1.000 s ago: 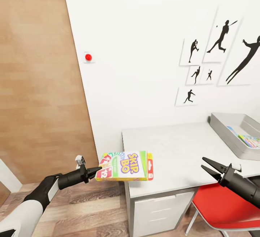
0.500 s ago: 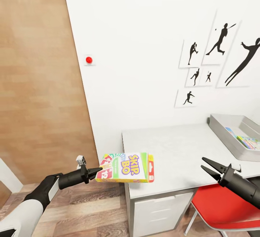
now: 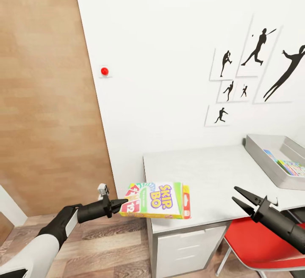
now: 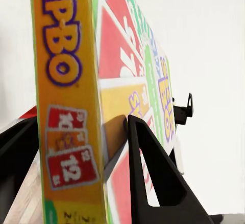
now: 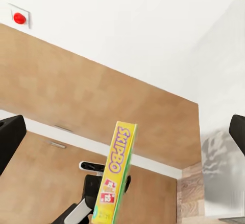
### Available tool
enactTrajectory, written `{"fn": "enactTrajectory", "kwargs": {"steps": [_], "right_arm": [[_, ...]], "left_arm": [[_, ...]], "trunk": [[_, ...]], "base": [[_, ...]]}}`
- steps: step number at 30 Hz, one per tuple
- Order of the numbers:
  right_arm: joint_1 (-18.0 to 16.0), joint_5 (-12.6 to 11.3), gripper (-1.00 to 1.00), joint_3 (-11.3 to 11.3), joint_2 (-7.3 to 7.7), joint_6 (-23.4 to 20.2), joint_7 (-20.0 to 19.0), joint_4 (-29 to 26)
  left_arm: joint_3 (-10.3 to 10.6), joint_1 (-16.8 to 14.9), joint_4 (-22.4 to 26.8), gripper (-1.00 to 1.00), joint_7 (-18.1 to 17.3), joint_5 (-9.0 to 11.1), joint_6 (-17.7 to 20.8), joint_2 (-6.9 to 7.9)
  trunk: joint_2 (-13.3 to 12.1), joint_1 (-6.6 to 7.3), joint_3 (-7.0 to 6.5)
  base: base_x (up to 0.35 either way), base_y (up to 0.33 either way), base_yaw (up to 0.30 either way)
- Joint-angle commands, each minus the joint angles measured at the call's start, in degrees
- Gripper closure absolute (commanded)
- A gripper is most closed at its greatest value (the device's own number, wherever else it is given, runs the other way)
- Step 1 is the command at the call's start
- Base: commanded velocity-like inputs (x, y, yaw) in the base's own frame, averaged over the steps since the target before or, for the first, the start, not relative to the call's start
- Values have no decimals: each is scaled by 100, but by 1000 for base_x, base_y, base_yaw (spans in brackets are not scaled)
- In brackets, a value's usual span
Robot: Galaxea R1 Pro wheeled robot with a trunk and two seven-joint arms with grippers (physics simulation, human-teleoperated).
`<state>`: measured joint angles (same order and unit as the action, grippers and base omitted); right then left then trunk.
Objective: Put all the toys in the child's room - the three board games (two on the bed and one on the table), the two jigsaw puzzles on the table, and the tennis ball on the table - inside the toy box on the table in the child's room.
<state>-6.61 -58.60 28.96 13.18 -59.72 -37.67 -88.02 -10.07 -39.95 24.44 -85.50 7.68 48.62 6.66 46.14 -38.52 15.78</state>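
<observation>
My left gripper (image 3: 122, 205) is shut on the edge of a white-green board game (image 3: 156, 200) with a red band, held flat in the air beside the table's (image 3: 203, 176) left corner. The left wrist view looks along that board game (image 4: 76, 106), clamped between both fingers (image 4: 153, 178). Over the table's front edge my right gripper (image 3: 240, 198) stands open and holds nothing; its camera sees the board game (image 5: 115, 175) edge-on. The grey toy box (image 3: 258, 153) sits at the table's far right with colourful flat items (image 3: 292, 167) inside.
A red chair (image 3: 262, 244) stands under the table's right part, below my right arm. White drawers (image 3: 186, 248) fill the table's left front. A white wall with black sports silhouettes (image 3: 254, 66) rises behind, and a wood-panelled wall (image 3: 46, 100) lies to the left.
My left gripper has carried the board game a little to the right and lower, nearer the table corner. The right gripper has dropped slightly and stays open.
</observation>
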Motion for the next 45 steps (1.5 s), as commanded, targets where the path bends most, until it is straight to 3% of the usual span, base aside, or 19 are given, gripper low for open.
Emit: {"fn": "enactTrajectory", "kwargs": {"steps": [1,11,18,23,24,30,45], "right_arm": [[-5,32,-100,7,-34,-28,-35,5],[-7,21,-100,29,-340,-28,-5,13],[-7,35,-100,30,-342,-28,-8,13],[-7,35,-100,19,-342,-28,1,13],[-7,35,-100,17,-344,-28,4,13],[-6,40,-100,14,-342,-28,6,13],[-7,41,-100,13,-351,-28,-38,13]], "left_arm": [[-4,-4,2,100,-16,-3,59,-33],[2,-4,8,100,-21,-3,52,-65],[-4,-4,32,100,-32,4,34,-53],[-35,-4,56,100,-56,12,-122,-23],[-40,-4,55,100,-56,13,-309,-18],[-47,-4,53,100,-66,24,-364,-10],[-66,-4,52,100,-107,40,-371,-4]], "trunk": [[6,-1,8],[6,-1,8],[6,-1,8],[6,-1,8],[6,-1,8],[6,-1,8],[-596,329,-262]], "base": [[0,0,0],[0,0,0],[0,0,0],[0,0,0],[0,0,0],[0,0,0],[0,0,0]]}}
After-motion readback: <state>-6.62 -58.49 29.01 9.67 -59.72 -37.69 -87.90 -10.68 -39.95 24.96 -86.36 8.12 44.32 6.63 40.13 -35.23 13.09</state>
